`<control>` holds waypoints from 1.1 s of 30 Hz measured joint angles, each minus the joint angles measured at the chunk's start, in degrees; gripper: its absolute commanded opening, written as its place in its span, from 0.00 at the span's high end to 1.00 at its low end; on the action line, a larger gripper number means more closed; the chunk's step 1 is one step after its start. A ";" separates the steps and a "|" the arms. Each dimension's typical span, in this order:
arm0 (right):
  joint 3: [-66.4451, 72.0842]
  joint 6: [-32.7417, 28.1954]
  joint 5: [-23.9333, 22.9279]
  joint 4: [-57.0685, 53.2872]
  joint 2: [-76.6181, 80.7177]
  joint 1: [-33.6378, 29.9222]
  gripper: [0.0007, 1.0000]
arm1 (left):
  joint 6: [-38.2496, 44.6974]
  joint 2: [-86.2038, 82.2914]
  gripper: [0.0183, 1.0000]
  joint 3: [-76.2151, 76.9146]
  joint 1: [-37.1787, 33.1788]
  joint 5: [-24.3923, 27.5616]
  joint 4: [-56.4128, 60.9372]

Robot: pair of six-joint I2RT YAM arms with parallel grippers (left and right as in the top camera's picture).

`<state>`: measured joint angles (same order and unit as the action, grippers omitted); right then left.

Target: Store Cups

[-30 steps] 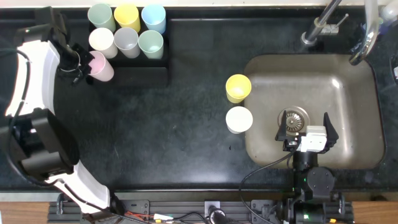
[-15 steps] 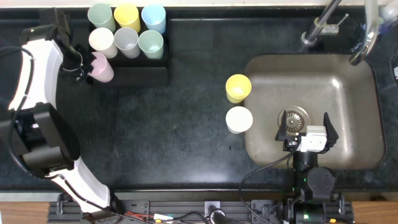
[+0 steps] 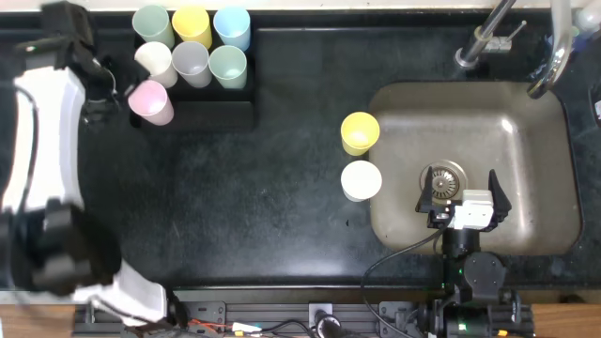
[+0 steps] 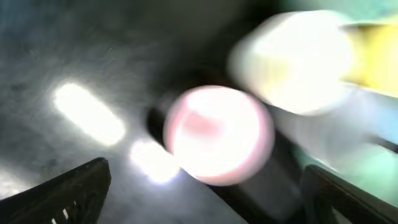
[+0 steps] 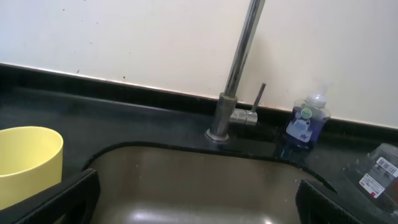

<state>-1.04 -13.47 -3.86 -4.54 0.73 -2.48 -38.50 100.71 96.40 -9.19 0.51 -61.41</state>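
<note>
Change: the left arm has swung back from the rack (image 3: pixel 221 115) toward the far left and let go of the pink cup (image 3: pixel 150 101), which is left behind; the right arm is as before
Pink cup: at the rack's near left corner, in front of six stored cups (image 3: pixel 192 61); mouth up, long axis near vertical
Left end effector (image 4: pixel 207 177): fingers spread wide, empty, the pink cup's mouth facing it
Right end effector (image 3: pixel 460 191): wide open, empty, above the sink (image 3: pixel 535 122), at about the height of the cups
Loose cups: yellow cup (image 3: pixel 360 131) and white cup (image 3: pixel 361 180), upright on the worktop (image 3: pixel 282 216) just beside the sink
Right wrist view: the yellow cup's side, the tap (image 5: pixel 239 68) and a soap bottle (image 5: pixel 305 121) from the side
</note>
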 measured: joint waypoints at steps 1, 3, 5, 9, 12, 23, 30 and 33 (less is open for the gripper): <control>-0.02 -0.02 -0.02 -0.02 0.00 0.00 0.00 | 0.42 -2.27 0.00 0.20 2.03 0.02 1.11; -0.02 -0.04 0.00 -0.02 0.00 0.00 0.00 | 1.73 -5.81 0.00 1.57 9.25 -0.74 4.11; 0.00 0.00 0.00 0.00 0.00 0.00 0.00 | 2.71 -6.67 0.00 3.04 18.71 -2.45 8.57; -0.02 0.00 0.00 0.00 0.00 0.00 0.00 | 4.17 -1.66 0.00 4.13 38.51 -5.60 14.51; 0.00 -0.02 0.02 -0.04 0.00 0.00 0.00 | 4.42 6.08 0.00 5.60 49.90 -6.19 12.70; -0.02 -0.02 0.00 0.00 0.00 0.00 0.00 | 4.57 15.85 0.00 13.99 54.14 -4.11 1.11; 0.00 -0.02 -0.02 0.00 0.00 0.00 0.00 | 4.57 18.45 0.00 14.45 52.28 -3.30 0.74; -0.02 -0.02 0.00 -0.02 0.00 0.00 0.00 | 4.57 19.32 0.00 14.45 51.89 -3.02 1.09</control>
<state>-1.06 -13.50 -3.86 -4.56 0.73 -2.48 -33.93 120.03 110.85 42.70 -2.50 -60.31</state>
